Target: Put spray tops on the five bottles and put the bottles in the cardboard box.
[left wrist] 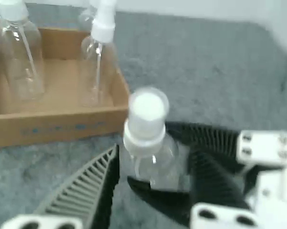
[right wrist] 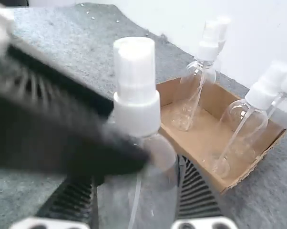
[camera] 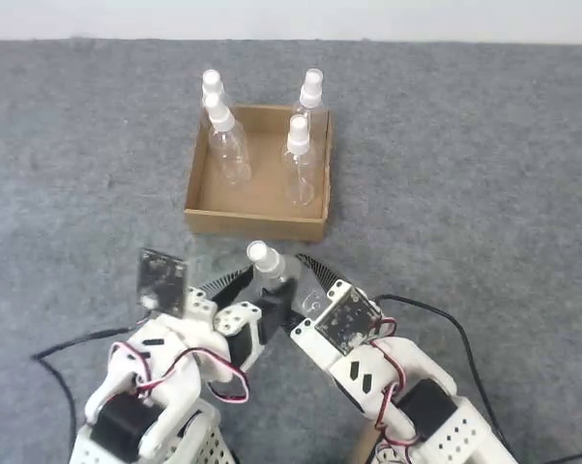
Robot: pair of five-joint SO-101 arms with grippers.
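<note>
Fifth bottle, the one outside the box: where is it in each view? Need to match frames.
High view: the fifth bottle is held in the right gripper, below centre, just in front of the near wall of the cardboard box.
Left wrist view: mid-picture, close up, with the box behind it.
Right wrist view: mid-picture, very close, with the box beyond it.
Shared landmark: the cardboard box.

High: fixed overhead, looks down at table (camera: 484,145). 2 wrist views: close, low, facing capped bottle (left wrist: 148,143) with cardboard box (left wrist: 53,125) behind; shared across all 3.
</note>
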